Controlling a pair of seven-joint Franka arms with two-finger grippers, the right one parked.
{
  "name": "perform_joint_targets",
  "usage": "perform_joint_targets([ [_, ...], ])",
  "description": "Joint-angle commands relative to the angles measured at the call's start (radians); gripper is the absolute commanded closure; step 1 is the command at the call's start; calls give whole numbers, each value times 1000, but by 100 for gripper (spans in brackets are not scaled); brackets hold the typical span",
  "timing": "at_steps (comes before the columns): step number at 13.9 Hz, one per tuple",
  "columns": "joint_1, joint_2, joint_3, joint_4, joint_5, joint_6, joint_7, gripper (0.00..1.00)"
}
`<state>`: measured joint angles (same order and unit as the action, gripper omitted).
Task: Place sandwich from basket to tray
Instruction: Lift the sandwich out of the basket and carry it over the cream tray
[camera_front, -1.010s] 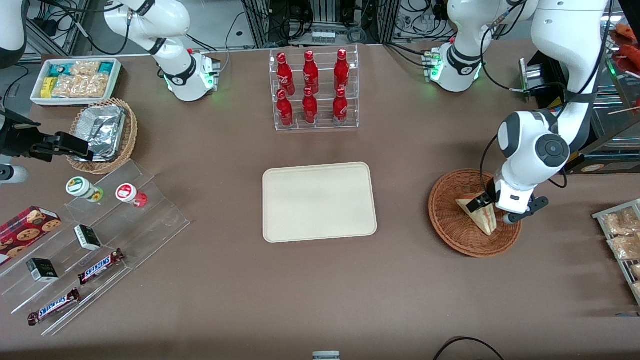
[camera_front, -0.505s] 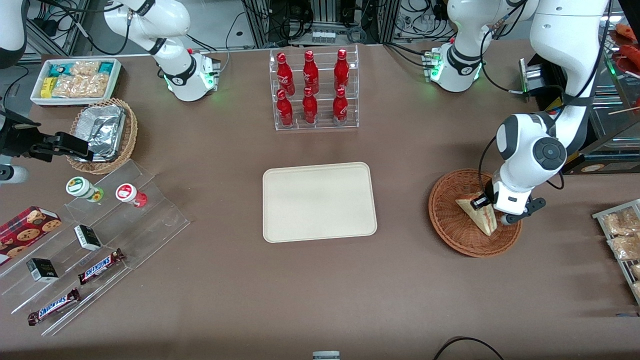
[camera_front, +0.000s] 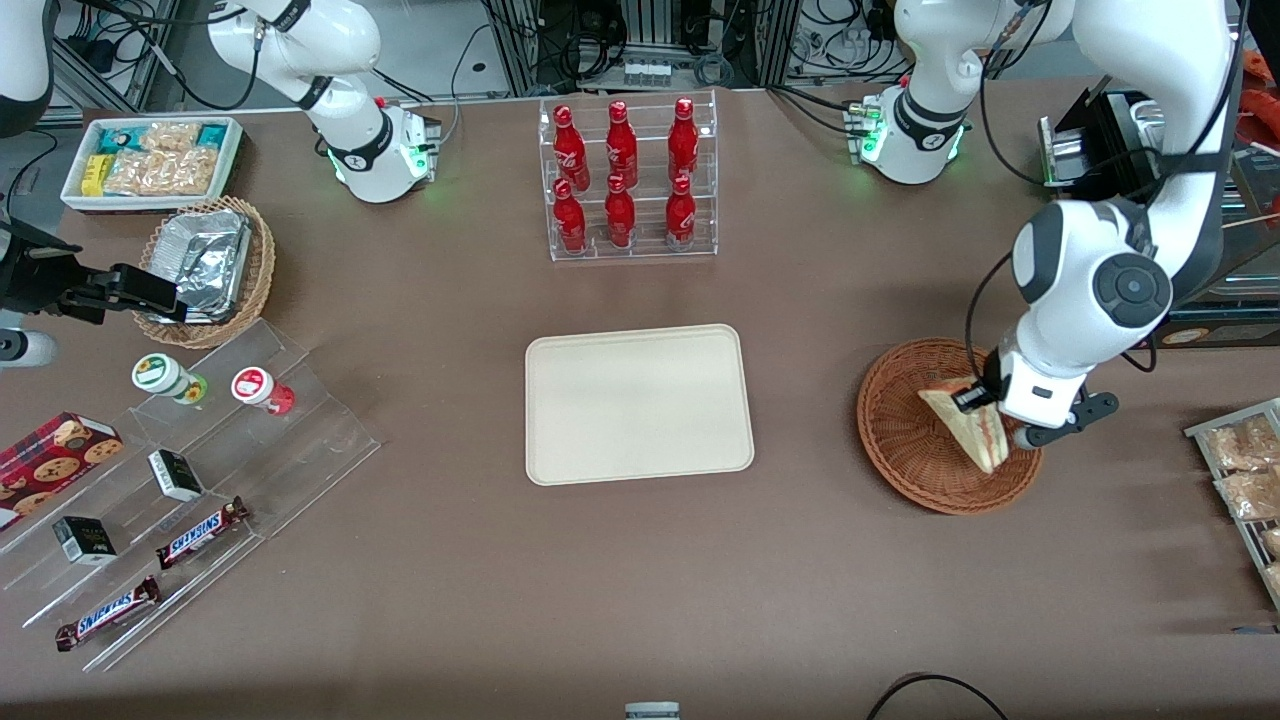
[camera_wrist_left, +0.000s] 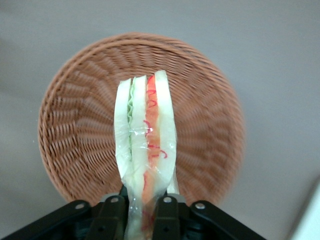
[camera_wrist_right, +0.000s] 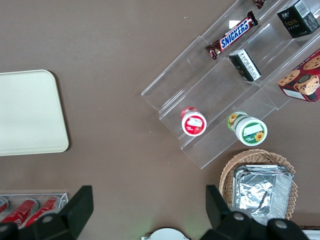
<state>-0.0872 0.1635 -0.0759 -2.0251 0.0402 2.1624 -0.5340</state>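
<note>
The left gripper (camera_front: 975, 400) is clamped on the sandwich (camera_front: 965, 428); in the wrist view its two black fingers (camera_wrist_left: 116, 216) pinch the plastic-wrapped wedge (camera_wrist_left: 146, 150) at one end, with the green and red filling layers facing the camera. The wedge hangs over the reddish-brown wicker basket (camera_front: 905, 450) at the right of the front frame, apparently just lifted off the weave, though whether its lower tip is clear of the weave cannot be told. So the grasp looks done and the lift begun. What remains is the carry toward the parked arm's end and the set-down on the cream tray (camera_front: 638, 404), which lies bare at the centre of the frame, well apart from the basket.

The work surface is a brown table (camera_front: 820, 590). A clear rack of red bottles (camera_front: 628, 180) stands at upper centre. At the left are a foil-lined tan basket (camera_front: 207, 268), a white bin of snacks (camera_front: 152, 160) and clear stepped shelves (camera_front: 190, 480) holding candy bars and small jars.
</note>
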Motion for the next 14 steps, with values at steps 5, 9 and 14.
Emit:
perform_joint_targets([
  [5,-362,54,-13,195,18,-151,-96,100],
  [9,-515,230,-13,368,9,-144,-208,100],
  [14,-623,482,-12,603,20,-136,-290,100],
])
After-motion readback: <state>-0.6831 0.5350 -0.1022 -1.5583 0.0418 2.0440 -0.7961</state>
